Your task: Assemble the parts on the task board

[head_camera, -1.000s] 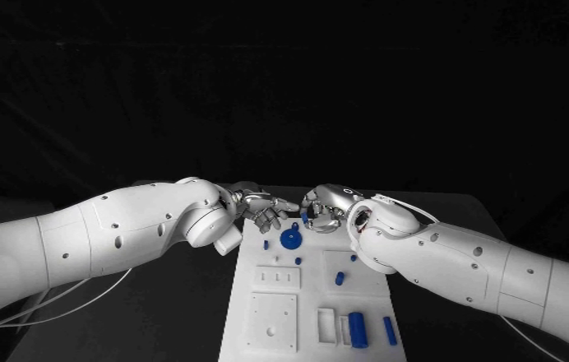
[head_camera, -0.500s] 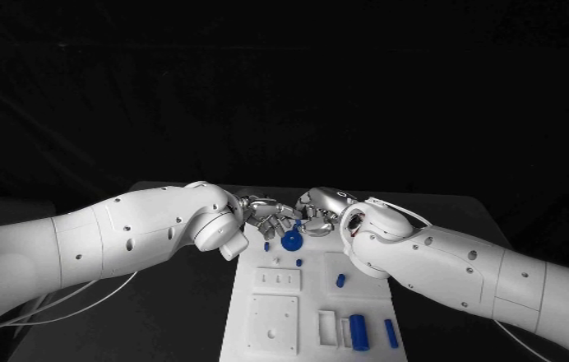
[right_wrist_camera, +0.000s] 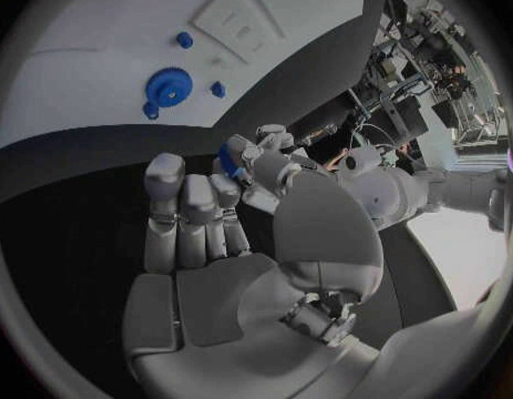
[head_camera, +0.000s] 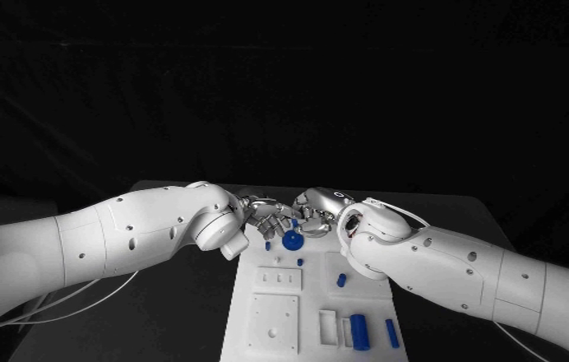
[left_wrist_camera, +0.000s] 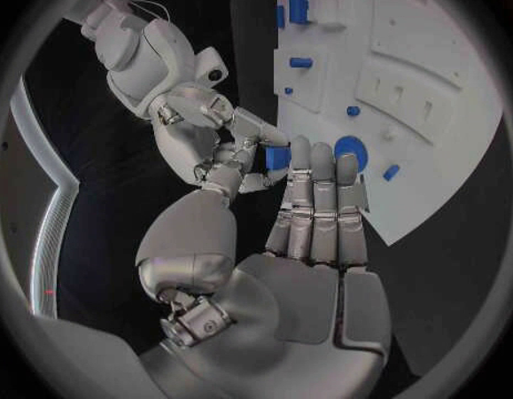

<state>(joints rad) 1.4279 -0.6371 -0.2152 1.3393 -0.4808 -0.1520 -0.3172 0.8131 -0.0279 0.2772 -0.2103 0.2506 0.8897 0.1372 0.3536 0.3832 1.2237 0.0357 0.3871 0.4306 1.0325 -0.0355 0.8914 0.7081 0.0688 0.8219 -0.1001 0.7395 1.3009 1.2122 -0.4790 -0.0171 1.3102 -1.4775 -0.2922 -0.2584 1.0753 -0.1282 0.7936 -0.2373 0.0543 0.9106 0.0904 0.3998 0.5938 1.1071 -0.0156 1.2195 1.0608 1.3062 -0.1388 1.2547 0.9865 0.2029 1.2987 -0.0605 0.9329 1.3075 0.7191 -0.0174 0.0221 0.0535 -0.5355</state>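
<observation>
The white task board [head_camera: 275,296] lies lengthwise on the black table. My two hands meet above its far end. My right hand [head_camera: 320,212] pinches a small blue part [head_camera: 294,224] at its fingertips. In the left wrist view the right hand [left_wrist_camera: 206,124] holds this part [left_wrist_camera: 278,157] against the straight fingers of my left hand [left_wrist_camera: 317,213], whose thumb curls close beside it. I cannot tell whether the left hand [head_camera: 265,212] grips it. A round blue gear [head_camera: 292,241] sits on the board just below the hands. The right wrist view shows the part [right_wrist_camera: 226,161] beyond my right hand [right_wrist_camera: 201,230].
Blue pegs lie on the board: a short one [head_camera: 340,279] mid-board and two longer ones [head_camera: 357,331] [head_camera: 391,332] near the front right. White raised blocks [head_camera: 278,278] [head_camera: 273,322] occupy the board's left side. Black table shows on both sides of the board.
Both hands have drawn together over the board's far end. The right hand has carried the small blue part against the left hand's fingers.
</observation>
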